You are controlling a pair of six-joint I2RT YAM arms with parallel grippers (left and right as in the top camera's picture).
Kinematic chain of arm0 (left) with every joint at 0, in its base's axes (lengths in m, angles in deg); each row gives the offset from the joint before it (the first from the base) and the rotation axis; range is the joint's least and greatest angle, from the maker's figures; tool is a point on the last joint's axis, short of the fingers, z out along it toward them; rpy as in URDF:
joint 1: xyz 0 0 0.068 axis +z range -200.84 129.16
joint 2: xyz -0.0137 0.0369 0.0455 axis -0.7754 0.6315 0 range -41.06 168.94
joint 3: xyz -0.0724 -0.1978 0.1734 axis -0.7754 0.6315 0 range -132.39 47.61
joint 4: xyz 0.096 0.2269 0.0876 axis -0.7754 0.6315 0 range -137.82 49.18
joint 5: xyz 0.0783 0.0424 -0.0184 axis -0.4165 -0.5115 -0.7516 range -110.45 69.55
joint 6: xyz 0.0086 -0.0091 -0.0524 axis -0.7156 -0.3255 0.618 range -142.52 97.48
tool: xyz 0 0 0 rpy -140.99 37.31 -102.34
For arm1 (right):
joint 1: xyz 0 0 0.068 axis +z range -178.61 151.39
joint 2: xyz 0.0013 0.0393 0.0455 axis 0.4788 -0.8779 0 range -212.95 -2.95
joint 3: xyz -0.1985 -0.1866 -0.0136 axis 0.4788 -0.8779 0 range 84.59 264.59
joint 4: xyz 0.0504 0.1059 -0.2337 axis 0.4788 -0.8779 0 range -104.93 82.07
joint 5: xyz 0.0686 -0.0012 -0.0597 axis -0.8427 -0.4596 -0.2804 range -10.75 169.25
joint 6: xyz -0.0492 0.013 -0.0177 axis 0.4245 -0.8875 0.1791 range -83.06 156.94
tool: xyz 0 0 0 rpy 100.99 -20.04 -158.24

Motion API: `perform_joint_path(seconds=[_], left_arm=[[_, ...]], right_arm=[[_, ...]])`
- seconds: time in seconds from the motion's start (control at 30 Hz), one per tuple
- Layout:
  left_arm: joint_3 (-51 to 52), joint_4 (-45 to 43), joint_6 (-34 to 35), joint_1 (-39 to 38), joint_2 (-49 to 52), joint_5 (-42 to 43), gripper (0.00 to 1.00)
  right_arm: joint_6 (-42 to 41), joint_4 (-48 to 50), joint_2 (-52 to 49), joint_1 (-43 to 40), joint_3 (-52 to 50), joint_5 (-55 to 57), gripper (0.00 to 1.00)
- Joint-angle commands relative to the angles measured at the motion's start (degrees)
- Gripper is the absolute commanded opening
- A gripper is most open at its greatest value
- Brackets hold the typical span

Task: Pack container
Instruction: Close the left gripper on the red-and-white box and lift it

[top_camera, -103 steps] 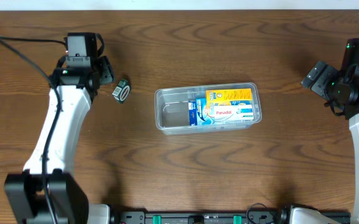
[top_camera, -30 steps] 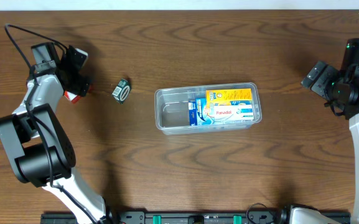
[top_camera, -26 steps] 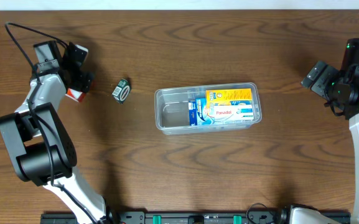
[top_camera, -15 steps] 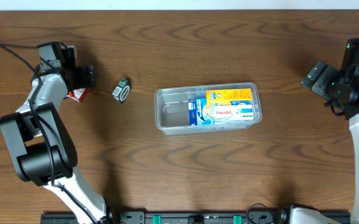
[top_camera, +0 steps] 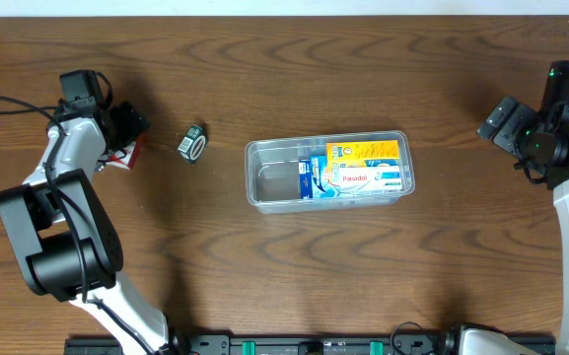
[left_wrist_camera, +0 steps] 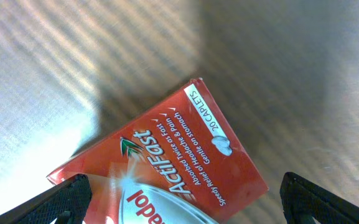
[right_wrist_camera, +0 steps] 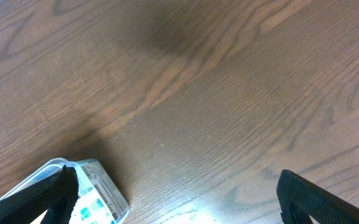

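Your left claw [top_camera: 126, 128] stood spread wide, fingertips [left_wrist_camera: 73, 191] either side of red ActiFast box [left_wrist_camera: 167, 168]; could not tell whether they touched it. Box lay flat on table [top_camera: 264, 276], far left. Small green-black pack [top_camera: 193, 144] lay just right of claw. Container [top_camera: 264, 150] sat mid-table, well right of that claw, with Panadol box [top_camera: 363, 179] and yellow box [top_camera: 363, 151] inside. Your right claw [top_camera: 498, 118] hung spread and empty at far right, well apart from container.
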Motion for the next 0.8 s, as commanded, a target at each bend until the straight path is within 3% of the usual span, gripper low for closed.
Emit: perform_joint_path(seconds=[0.0,0.3,0.43,0.77], left_arm=[[1.2,3.2,2.9,0.2,0.7,-1.7,0.98],[1.2,10.3,2.8,0.0,0.7,-1.5,0.98],[1.0,10.9,-0.6,-0.9,0.4,-0.6,0.98],[-1.1,10.0,-29.1,-4.2,-4.5,-0.8,0.98]], right_arm=[[-0.8,-0.1,-0.1,-0.2,0.2,0.4,0.99],[-0.8,-0.1,-0.1,-0.2,0.2,0.4,0.99],[-0.8,-0.1,-0.1,-0.2,0.2,0.4,0.99],[-0.8,-0.1,-0.1,-0.2,0.2,0.4,0.99]])
